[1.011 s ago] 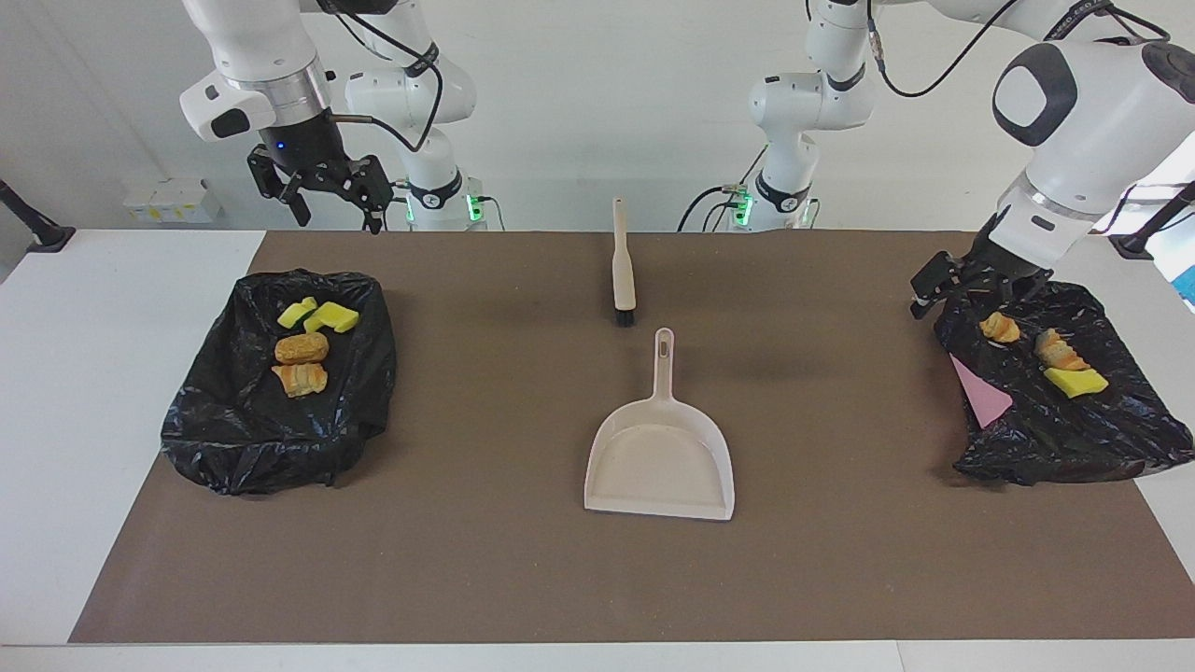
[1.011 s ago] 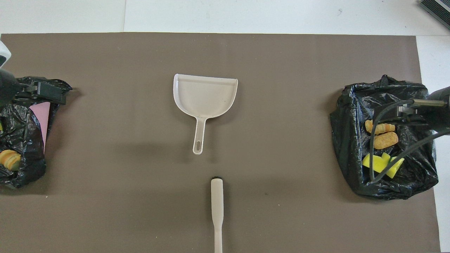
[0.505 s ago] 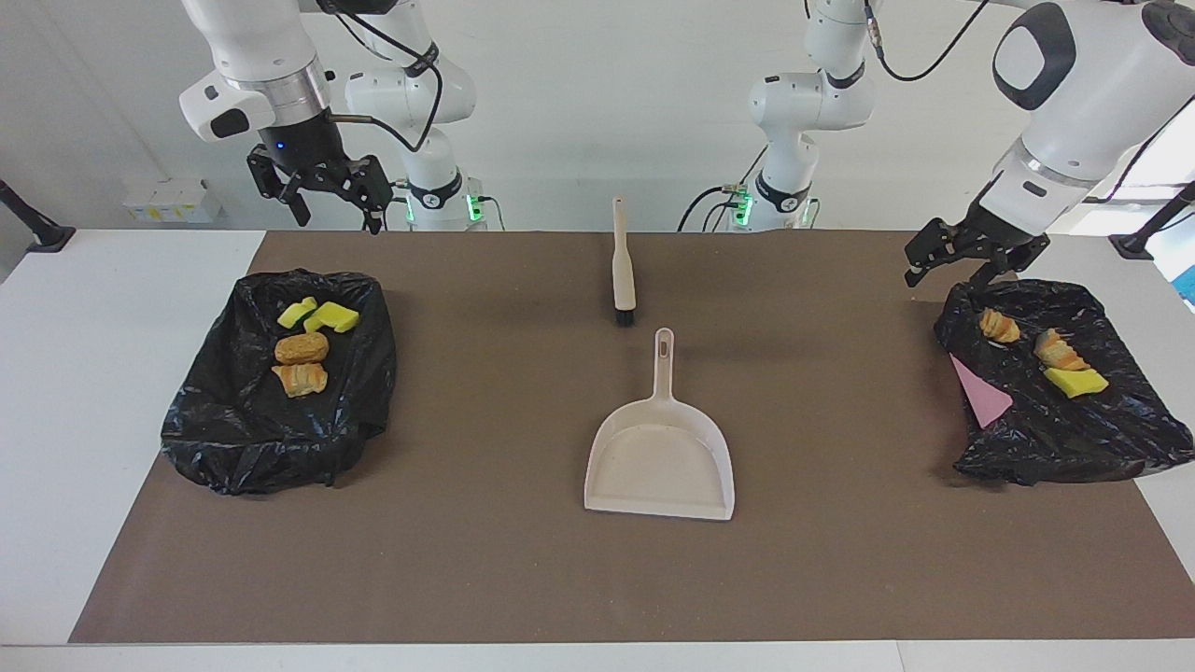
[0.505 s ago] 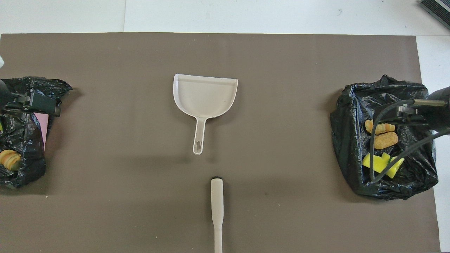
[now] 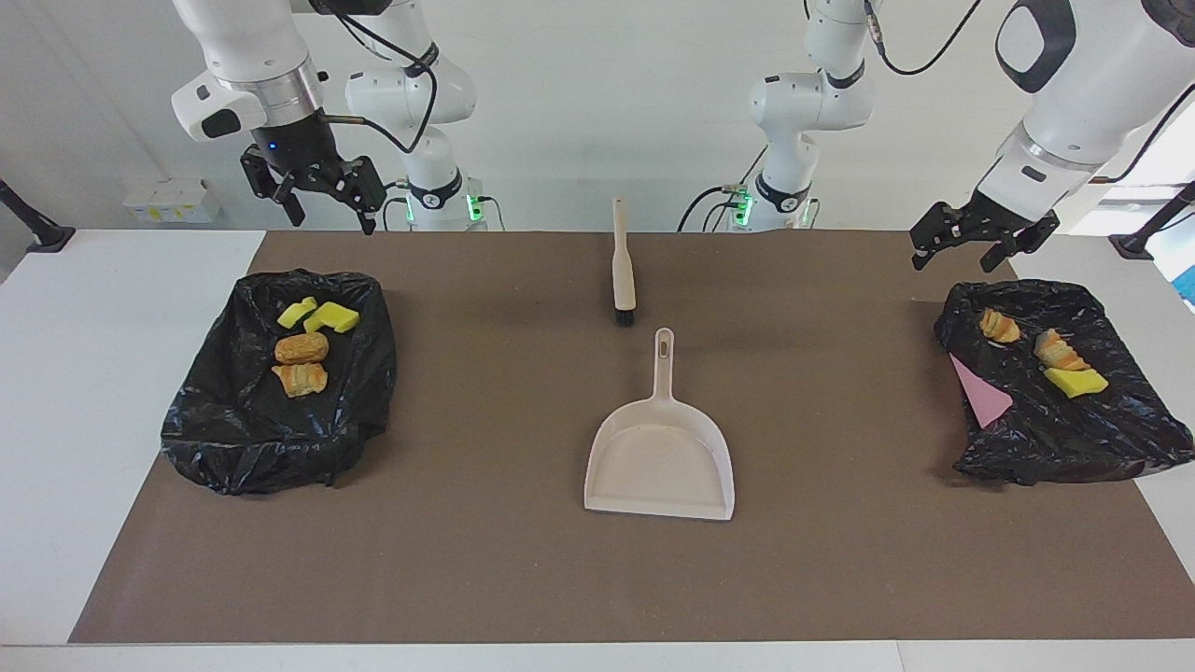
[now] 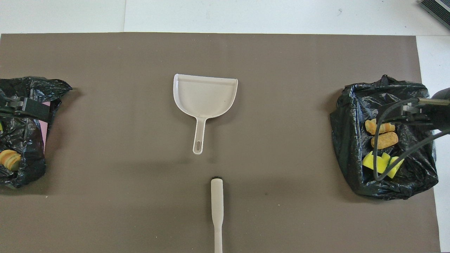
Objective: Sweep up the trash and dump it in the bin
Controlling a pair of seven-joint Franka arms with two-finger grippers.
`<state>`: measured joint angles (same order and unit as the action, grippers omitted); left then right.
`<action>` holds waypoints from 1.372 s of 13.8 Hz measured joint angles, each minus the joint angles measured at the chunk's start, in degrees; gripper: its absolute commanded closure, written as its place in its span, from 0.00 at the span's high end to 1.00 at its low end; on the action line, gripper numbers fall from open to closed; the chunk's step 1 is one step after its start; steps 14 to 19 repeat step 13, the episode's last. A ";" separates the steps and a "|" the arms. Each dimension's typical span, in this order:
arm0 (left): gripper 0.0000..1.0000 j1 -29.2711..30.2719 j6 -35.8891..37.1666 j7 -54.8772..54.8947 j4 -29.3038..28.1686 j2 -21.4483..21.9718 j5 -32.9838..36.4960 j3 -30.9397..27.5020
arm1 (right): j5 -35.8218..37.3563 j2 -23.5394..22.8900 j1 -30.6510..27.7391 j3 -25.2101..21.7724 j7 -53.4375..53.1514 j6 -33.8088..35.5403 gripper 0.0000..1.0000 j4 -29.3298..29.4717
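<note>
Trash lies in two black bag-lined bins. The bin point(image 5: 233, 439) point(image 6: 348, 140) at the right arm's end holds yellow sponge bits point(image 5: 331, 317) point(image 6: 381, 163) and bread chunks point(image 5: 301, 348) point(image 6: 385, 139). The bin point(image 5: 1074, 448) point(image 6: 21, 172) at the left arm's end holds two bread chunks point(image 5: 999, 325) point(image 6: 10, 160) and a yellow sponge bit point(image 5: 1074, 381). My left gripper point(image 5: 957, 261) point(image 6: 24, 107) hangs open and empty above that bin's edge nearest mid-table. My right gripper point(image 5: 331, 217) point(image 6: 409, 112) is open, empty and high over the other bin.
A beige dustpan point(image 5: 659, 457) point(image 6: 205, 95) lies mid-table, its handle pointing toward the robots. A beige brush point(image 5: 623, 266) point(image 6: 217, 207) lies nearer the robots, bristles toward the pan. A pink sheet point(image 5: 980, 392) pokes out of the bin at the left arm's end. A brown mat point(image 5: 523, 560) covers the table.
My left gripper has risen from the bag's rim and drawn back toward the robots. My right gripper has barely moved. Trash, dustpan and brush have not moved.
</note>
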<state>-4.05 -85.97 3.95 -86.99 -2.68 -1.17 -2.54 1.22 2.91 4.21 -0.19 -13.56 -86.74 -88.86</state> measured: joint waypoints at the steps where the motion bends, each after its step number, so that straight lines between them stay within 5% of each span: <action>1: 1.00 0.00 0.09 0.04 0.03 0.12 0.00 0.04 | 0.00 0.00 0.00 0.00 0.00 0.00 1.00 0.00; 19: 1.00 0.24 0.86 2.54 0.41 1.35 -0.06 -0.93 | 0.00 0.00 0.00 0.00 0.00 0.00 1.00 0.00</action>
